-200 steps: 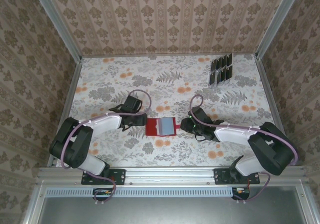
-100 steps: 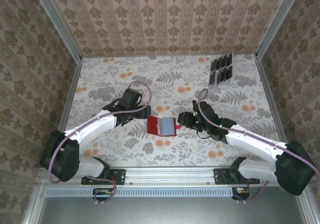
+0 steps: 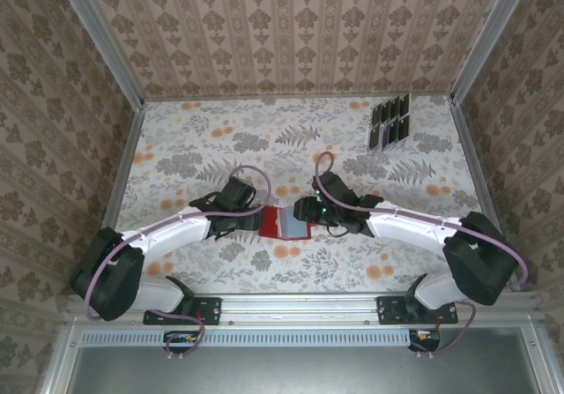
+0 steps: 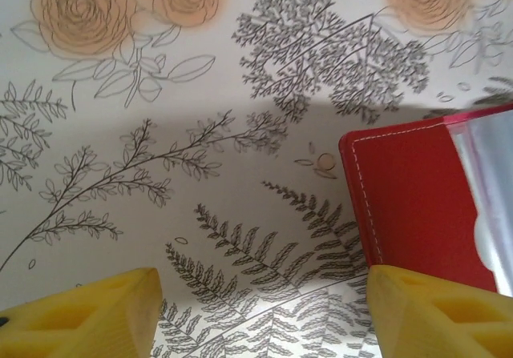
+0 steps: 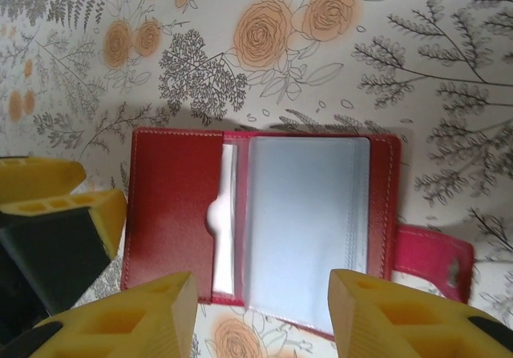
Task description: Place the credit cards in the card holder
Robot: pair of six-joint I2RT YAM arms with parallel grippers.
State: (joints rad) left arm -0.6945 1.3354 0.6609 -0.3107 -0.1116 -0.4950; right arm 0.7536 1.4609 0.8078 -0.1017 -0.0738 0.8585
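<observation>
The card holder [image 3: 284,222] is a red folding wallet lying open on the flowered table, clear sleeves [image 5: 309,222] up and its closing tab [image 5: 433,262] to one side. My left gripper [image 3: 252,220] is open at its left edge; in the left wrist view one yellow fingertip [image 4: 433,310] sits by the red cover [image 4: 417,206], with bare table between the fingers. My right gripper [image 3: 305,211] hovers open over the wallet's right half, and its fingers [image 5: 120,318] straddle the near edge. The credit cards [image 3: 389,122], small and black, stand in a clear rack at the far right.
Patterned walls close in the table on the back, left and right. A metal rail [image 3: 291,306] runs along the near edge by the arm bases. My left gripper's yellow fingers [image 5: 56,206] appear at the left of the right wrist view, close to the wallet.
Both grippers have stayed close to the wallet. The left one rose a little at its left edge and the right one swung left over it. The wallet has stayed put.
</observation>
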